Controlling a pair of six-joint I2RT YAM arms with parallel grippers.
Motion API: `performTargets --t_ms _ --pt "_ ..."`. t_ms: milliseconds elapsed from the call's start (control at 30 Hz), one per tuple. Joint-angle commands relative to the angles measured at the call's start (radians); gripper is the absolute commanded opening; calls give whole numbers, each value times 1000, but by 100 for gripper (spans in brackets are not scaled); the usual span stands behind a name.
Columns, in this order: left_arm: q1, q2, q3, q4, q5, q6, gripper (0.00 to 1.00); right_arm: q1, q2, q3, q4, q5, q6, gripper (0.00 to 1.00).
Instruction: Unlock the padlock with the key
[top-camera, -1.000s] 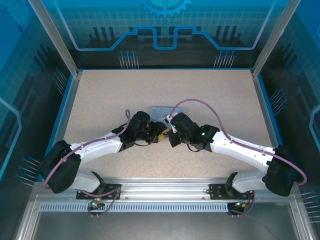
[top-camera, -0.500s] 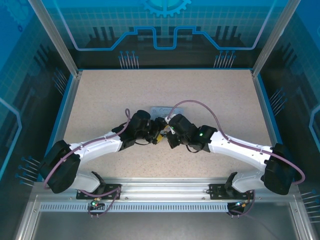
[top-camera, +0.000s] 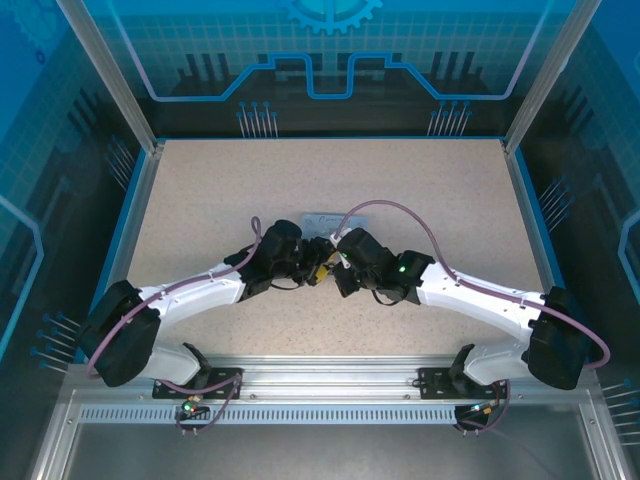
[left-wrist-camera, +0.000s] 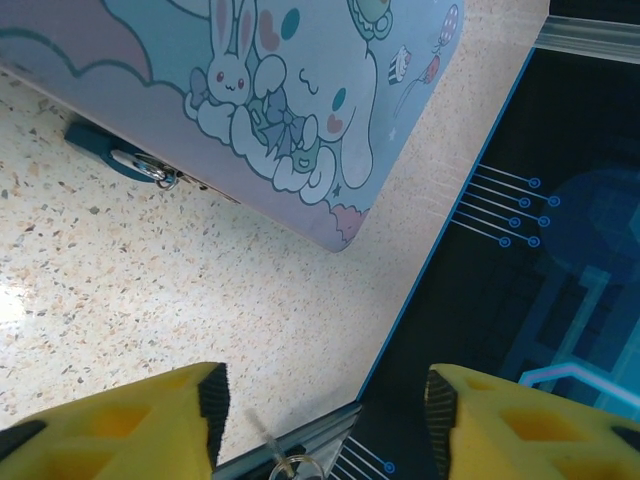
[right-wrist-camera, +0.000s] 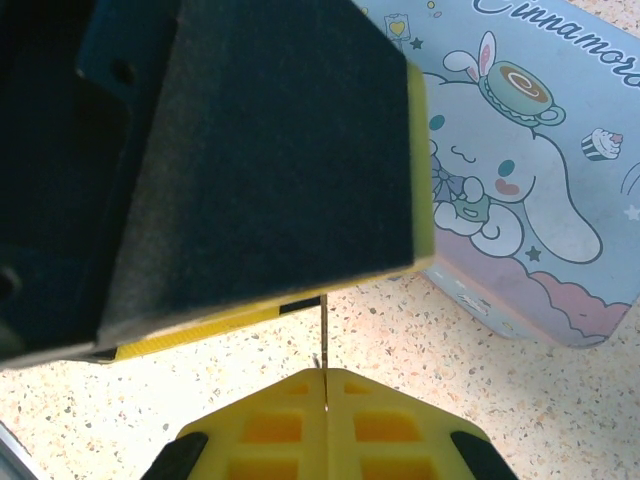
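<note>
Item inspected: a tiny padlock (left-wrist-camera: 112, 156) with a blue body and thin metal shackle. It lies on the speckled table (left-wrist-camera: 150, 290), tight against the lower edge of a pale blue rectangular tin (left-wrist-camera: 300, 90) with a cartoon print. The padlock is judged light, rigid and prone to skid, so it is best pinched across the flat faces of its body, with the keyhole left free. The thin dark metal key (right-wrist-camera: 323, 325) stands pinched between the closed right fingers (right-wrist-camera: 325, 390) (its blade is slender and likely to twist or slip). The left fingers (left-wrist-camera: 130, 430) stand apart, gripping nothing evident. Legible writing: "Cinnamoro" on the tin lid, cut off at the frame edge; no other label is readable.
</note>
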Motion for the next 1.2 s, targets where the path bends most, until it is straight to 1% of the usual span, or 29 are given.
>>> performTargets --t_ms 0,200,433,567,667,733,767,800,867,900,933,967,1000,1033,1067,1100,1133,1167 --pt "-15 11 33 18 3 9 50 11 10 18 -3 -13 -9 0" --pt "-23 21 40 21 5 11 43 9 23 26 -5 -13 -12 0" --pt "-26 25 39 18 6 15 32 8 28 31 -4 -13 -12 0" --pt "-29 27 40 9 7 23 28 7 30 35 -5 -10 -14 0" --pt "-31 29 37 8 6 24 20 6 31 37 -4 -11 -14 0" --pt "-31 33 40 8 7 24 11 6 33 39 -6 -10 -13 0" --pt "-29 34 40 8 6 25 3 6 32 41 -7 -10 -13 0" --pt "-31 37 40 7 7 25 0 5 32 42 -9 -8 -11 0" --pt "-31 39 39 8 5 31 0 -2 24 47 -22 -2 3 0" --pt "-31 38 37 7 0 41 0 -15 13 50 -32 -4 15 3" --pt "-29 36 36 10 -5 52 0 -28 -1 49 -40 -11 29 13" --pt "-25 33 34 27 -9 77 0 -50 -28 46 -48 -23 51 30" --pt "-21 27 37 31 -16 115 0 -77 -54 38 -53 -42 71 43" --pt "-18 18 40 32 -26 153 0 -105 -83 31 -51 -77 88 53" --pt "-13 7 38 51 -38 203 0 -141 -119 19 -45 -122 113 67" --pt "-8 -7 32 81 -47 254 0 -179 -149 9 -43 -163 138 84" --pt "-3 -20 25 109 -50 292 0 -210 -177 0 -36 -194 165 99" --pt "3 -37 14 145 -55 333 0 -238 -201 -7 -27 -219 190 100"
